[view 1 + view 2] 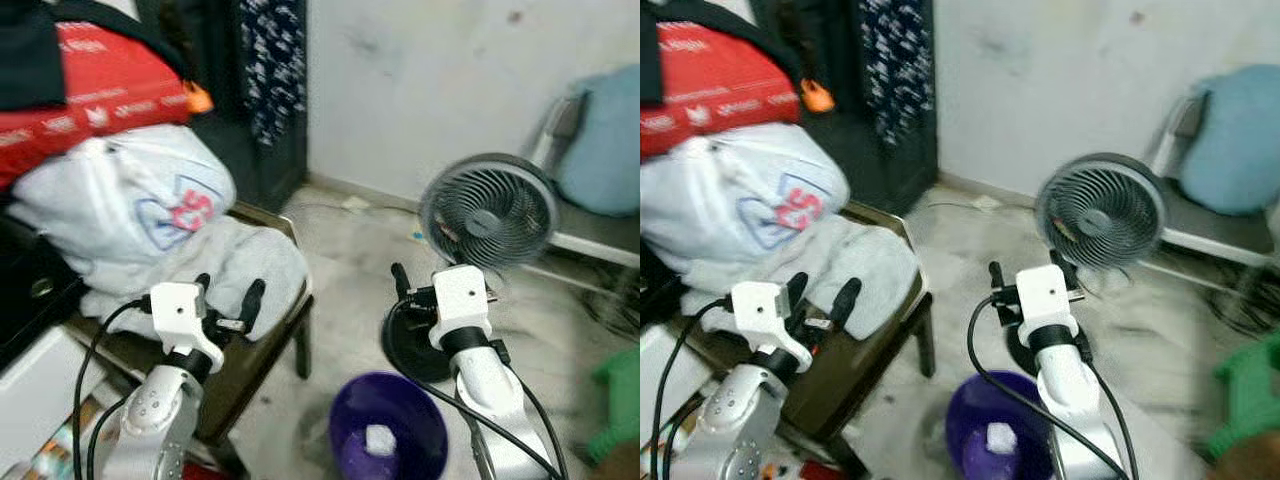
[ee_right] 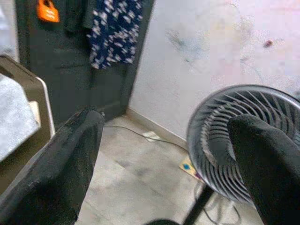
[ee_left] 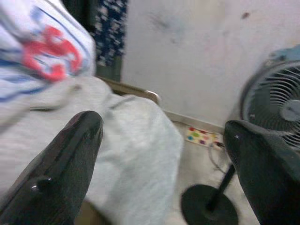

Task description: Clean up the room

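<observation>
Saw 1 brown table (image 1: 262, 345), heaped with soft laundry, just ahead of the left gripper (image 1: 228, 296). Counted 1 white printed bag (image 1: 130, 200) with a red and blue emblem, bulging atop 1 pale grey garment (image 1: 240, 270) that spilled over the table edge nearest those fingers. Noted 1 grey floor fan (image 1: 488, 210) directly beyond the right gripper (image 1: 1028, 271). Found 1 purple bin (image 1: 390, 425) below and between both grippers, holding 1 white scrap (image 1: 380, 440). Held both grippers' fingers wide apart, clamped on nothing.
</observation>
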{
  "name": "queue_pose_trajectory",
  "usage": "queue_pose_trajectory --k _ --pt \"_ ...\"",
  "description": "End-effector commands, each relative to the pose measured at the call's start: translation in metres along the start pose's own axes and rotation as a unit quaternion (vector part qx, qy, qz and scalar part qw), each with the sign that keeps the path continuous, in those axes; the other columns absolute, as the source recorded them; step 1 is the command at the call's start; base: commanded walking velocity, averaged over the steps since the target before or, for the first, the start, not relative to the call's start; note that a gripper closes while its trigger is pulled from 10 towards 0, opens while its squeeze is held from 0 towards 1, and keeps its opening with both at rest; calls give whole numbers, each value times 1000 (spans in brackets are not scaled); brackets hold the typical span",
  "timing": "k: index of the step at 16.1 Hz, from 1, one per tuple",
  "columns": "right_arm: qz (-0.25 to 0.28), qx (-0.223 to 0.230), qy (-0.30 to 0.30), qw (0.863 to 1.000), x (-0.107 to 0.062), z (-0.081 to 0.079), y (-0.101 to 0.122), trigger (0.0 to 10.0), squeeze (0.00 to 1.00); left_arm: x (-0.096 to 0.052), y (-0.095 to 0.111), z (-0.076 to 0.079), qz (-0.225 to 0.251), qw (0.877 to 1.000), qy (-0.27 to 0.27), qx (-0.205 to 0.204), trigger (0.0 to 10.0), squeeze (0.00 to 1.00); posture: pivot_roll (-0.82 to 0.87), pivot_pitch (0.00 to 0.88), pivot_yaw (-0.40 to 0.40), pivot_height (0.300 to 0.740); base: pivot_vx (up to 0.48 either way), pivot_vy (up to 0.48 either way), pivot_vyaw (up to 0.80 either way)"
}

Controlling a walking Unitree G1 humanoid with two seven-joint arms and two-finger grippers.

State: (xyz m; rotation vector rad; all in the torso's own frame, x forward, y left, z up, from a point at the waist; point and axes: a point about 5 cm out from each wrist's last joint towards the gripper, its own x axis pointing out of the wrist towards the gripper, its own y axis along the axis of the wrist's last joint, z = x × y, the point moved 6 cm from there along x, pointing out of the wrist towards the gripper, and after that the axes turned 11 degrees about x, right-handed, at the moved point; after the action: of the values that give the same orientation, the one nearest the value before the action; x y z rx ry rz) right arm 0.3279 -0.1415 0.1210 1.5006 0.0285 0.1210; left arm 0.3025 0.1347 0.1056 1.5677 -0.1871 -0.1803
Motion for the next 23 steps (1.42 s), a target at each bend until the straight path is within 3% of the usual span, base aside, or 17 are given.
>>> queue_pose_trajectory --k 1,6,23 --pt "2 2 8 1000 2 -3 4 10000 0 0 -3 -1 -8 1000 5 5 10000 0 -146 0 8 740 0 0 800" --pt "1 2 14 1000 4 -6 4 10000 0 -1 -5 -2 -13 1000 9 7 10000 0 -147 0 2 740 0 0 286" --pt "-1 3 17 1000 6 -8 2 10000 0 5 -10 -2 -21 1000 13 19 10000 0 -145 0 12 740 0 0 800"
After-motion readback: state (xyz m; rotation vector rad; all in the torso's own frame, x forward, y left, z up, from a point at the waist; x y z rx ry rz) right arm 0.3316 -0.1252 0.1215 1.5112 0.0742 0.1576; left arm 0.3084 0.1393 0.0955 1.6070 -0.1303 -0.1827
